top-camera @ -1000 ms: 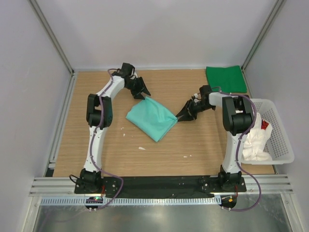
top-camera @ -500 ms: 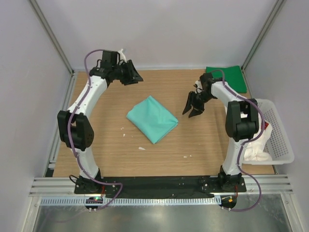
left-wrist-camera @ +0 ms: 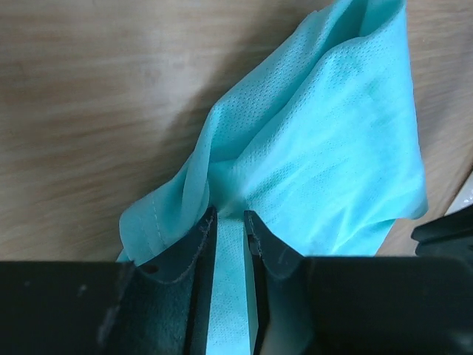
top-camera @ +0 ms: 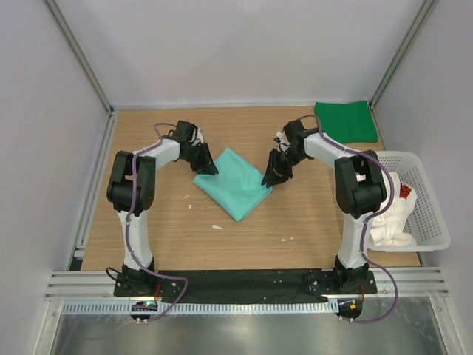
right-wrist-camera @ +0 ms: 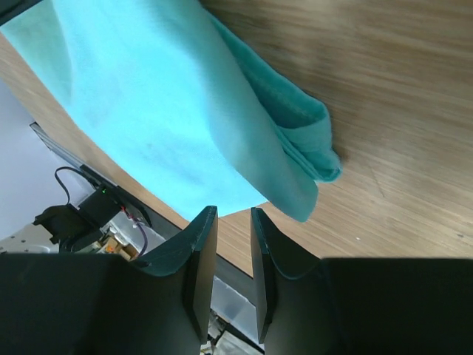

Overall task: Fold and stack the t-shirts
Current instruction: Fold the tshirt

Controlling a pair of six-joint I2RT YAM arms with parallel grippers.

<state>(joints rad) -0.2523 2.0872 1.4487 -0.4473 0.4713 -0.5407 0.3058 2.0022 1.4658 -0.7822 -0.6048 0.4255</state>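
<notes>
One limp, light mint shirt | left jaws narrow astride its edge, grip unclear | right jaws apart, empty | I'd pinch corners.

free: near table | blocked: basket right, mint-teal t-shirt centre

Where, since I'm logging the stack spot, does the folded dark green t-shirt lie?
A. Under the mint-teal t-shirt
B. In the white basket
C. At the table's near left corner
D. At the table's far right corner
D: the top view shows the dark green t-shirt lying folded flat at the far right corner of the table, apart from the mint-teal t-shirt and outside the basket.
</notes>
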